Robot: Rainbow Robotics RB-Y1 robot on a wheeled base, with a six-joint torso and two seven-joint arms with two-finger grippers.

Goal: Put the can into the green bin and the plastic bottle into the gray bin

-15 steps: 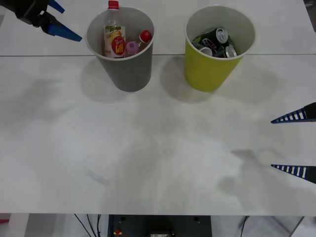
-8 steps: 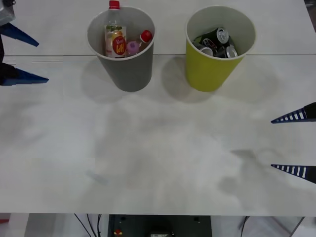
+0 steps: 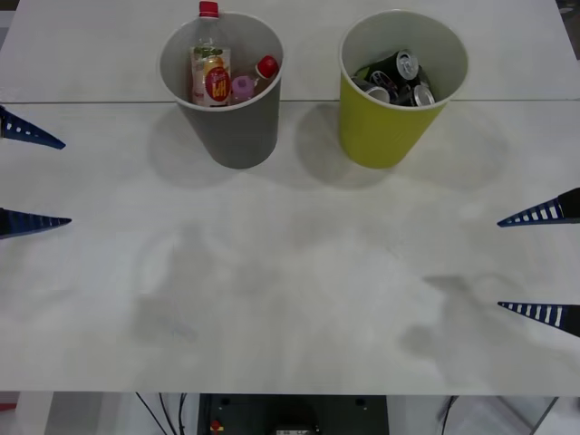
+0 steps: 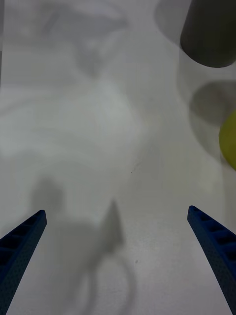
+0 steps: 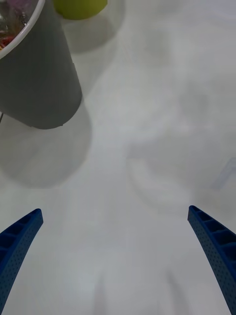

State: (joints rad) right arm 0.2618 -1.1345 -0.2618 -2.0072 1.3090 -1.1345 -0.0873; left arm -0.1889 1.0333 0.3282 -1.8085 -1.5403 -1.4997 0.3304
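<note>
We see the left gripper [image 3: 32, 179] and right gripper [image 3: 542, 265] spread wide, holding nothing. Ahead of the left one, the gray bin [image 3: 237, 127] holds the plastic bottle [image 3: 209, 71]; beyond the right one, the green bin [image 3: 382, 131] holds cans [image 3: 399, 78].

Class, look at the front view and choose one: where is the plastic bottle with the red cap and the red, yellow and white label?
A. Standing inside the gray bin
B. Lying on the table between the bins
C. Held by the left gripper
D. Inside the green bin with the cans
A: the plastic bottle stands upright inside the gray bin, its red cap rising above the rim.
</note>
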